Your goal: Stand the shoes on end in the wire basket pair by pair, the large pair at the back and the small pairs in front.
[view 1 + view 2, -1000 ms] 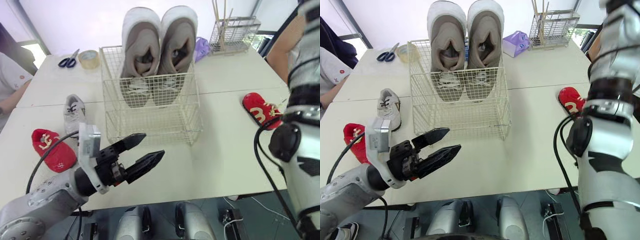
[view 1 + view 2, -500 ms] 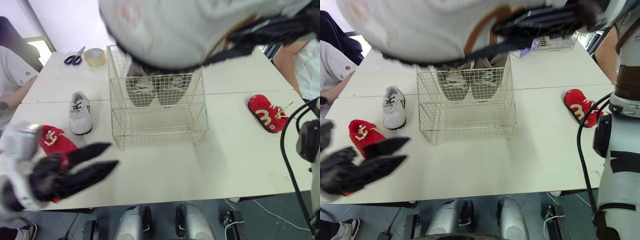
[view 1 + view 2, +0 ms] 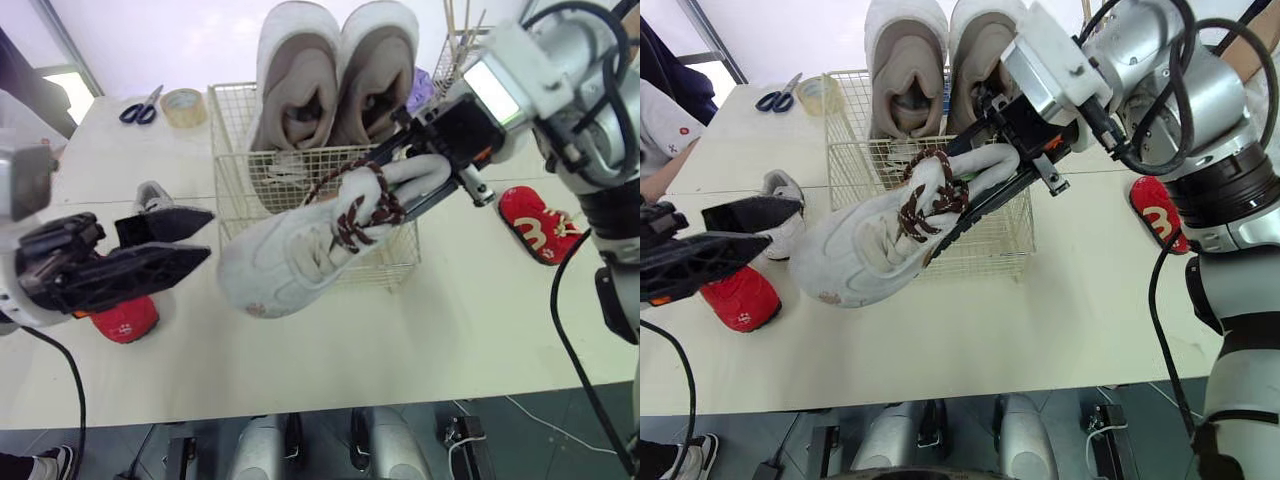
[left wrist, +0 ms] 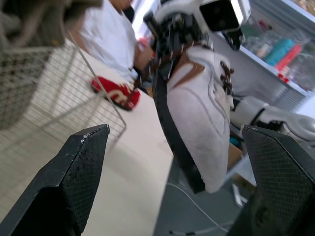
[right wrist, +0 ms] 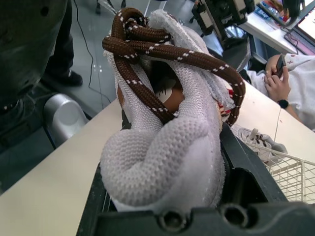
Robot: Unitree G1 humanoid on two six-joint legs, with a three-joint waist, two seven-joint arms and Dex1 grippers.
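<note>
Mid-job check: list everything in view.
wire basket: 1, white, table centre
large shoes: 2, beige, upright at basket's back
laced shoe: 1, white, held before basket
small shoe: 1, white, table left
red shoes: 2, one left, one right
scissors: 1, blue, far left
tape roll: 1, tan, beside scissors
wire rack: 1, grey, far right
person: 1, white sleeve, left edge
left claw: 1, black, open
right claw: 1, black, shut on laced shoe

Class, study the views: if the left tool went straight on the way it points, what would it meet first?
Probably the brown-laced shoe held by the right tool. It hangs straight ahead of the left tool, though depth is unclear.
</note>
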